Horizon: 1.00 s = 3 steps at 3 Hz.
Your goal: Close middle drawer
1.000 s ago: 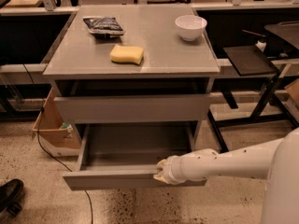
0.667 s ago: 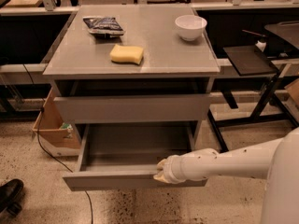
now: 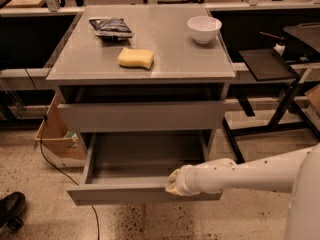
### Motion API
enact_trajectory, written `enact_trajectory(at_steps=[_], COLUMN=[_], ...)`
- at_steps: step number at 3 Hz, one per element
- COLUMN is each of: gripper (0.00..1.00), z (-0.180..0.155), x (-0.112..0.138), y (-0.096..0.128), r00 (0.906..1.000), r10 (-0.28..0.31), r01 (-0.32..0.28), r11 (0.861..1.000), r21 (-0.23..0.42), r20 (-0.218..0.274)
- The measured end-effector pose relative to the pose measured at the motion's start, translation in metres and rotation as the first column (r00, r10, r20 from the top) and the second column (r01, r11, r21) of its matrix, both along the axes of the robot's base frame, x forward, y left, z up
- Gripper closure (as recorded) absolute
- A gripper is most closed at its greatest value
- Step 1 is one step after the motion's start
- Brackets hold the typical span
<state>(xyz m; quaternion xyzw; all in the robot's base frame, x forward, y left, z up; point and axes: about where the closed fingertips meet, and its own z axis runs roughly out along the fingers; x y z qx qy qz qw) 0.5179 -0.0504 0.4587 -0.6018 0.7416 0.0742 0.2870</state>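
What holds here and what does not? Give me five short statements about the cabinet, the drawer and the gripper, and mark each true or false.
1. The middle drawer stands pulled out. True.
2. The yellow sponge lies on the cabinet top. True.
3. The gripper rests on the cabinet top. False: it is at the top edge of the middle drawer's front panel, right of centre.
4. The white bowl sits inside the middle drawer. False: it stands on the cabinet top, toward the back right corner.
5. The dark snack bag lies on the cabinet top, behind the yellow sponge. True.
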Motion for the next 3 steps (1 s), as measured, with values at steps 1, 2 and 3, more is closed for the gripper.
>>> enact_trajectory(at_steps=[1,2,3], gripper=[0.14,0.1,0.34], z=[0.014,0.026,0.03], x=[-0.006,-0.02,-0.036], y=[0.0,0.006,0.011], r00=[1.0,0.9998,0.9989], r10=[-0.005,-0.002,0.003], r01=[0.005,0.002,-0.001], r11=[1.0,1.0,1.0], r21=[0.01,0.02,0.029], r20=[0.002,-0.018,-0.048])
